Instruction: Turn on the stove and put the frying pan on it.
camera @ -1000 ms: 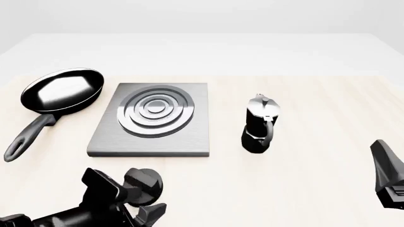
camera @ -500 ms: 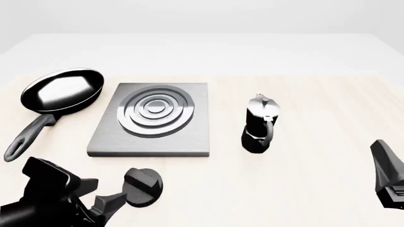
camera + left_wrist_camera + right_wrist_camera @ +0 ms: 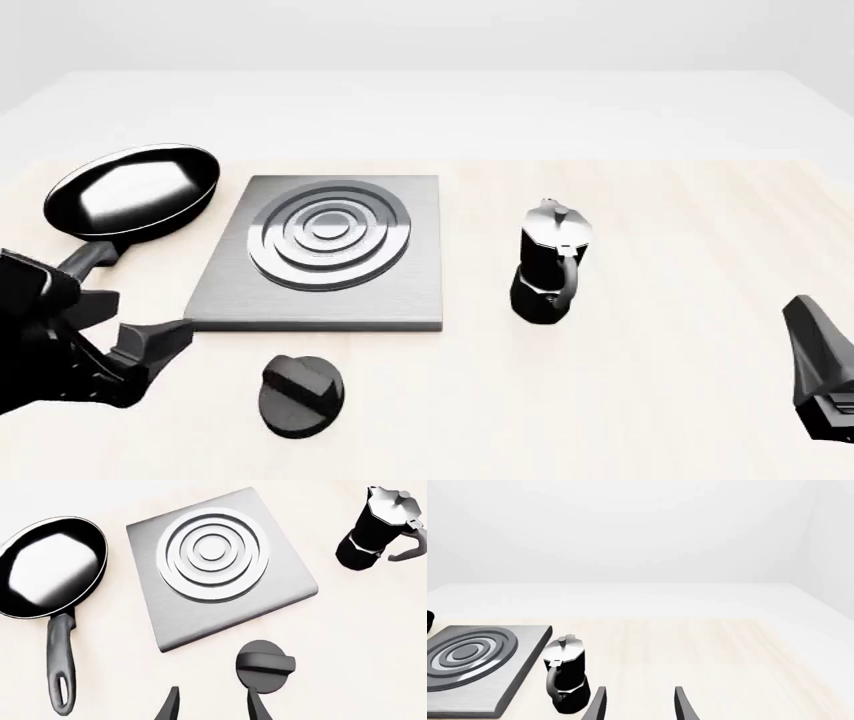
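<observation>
The stove's grey plate (image 3: 320, 255) with its ring burner lies at centre left, and its black knob (image 3: 300, 395) sits apart in front of it. The frying pan (image 3: 131, 190) rests on the table left of the plate, its handle (image 3: 80, 262) pointing towards me. My left gripper (image 3: 127, 325) is open and empty, left of the knob and near the handle's end. In the left wrist view the pan (image 3: 50, 567), plate (image 3: 217, 565) and knob (image 3: 265, 666) lie ahead of the open gripper (image 3: 213, 706). My right gripper (image 3: 639, 705) is open and empty at the front right (image 3: 817, 365).
A black moka pot (image 3: 550, 262) stands right of the plate; it also shows in the left wrist view (image 3: 377, 527) and the right wrist view (image 3: 566, 680). The light wooden table (image 3: 667, 400) stretches to the right.
My left gripper has moved left, off the knob and towards the pan's handle end. The knob, pan, plate and right arm have not moved.
</observation>
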Robot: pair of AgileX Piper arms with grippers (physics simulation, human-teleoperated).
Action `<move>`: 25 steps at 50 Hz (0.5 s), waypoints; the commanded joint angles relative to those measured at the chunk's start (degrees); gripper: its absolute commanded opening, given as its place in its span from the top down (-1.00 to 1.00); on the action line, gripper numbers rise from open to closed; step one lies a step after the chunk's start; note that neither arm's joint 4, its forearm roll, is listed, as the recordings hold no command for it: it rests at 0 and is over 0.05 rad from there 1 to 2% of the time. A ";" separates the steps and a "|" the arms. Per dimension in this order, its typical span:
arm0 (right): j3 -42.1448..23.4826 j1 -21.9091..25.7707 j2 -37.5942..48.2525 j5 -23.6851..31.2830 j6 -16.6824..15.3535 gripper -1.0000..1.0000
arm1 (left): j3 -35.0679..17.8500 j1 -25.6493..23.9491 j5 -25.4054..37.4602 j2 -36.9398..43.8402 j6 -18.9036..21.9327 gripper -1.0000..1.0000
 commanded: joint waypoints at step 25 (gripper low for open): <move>0.00 0.01 -0.03 0.01 -0.01 -1.00 | -16.43 14.94 8.31 4.86 11.71 -1.00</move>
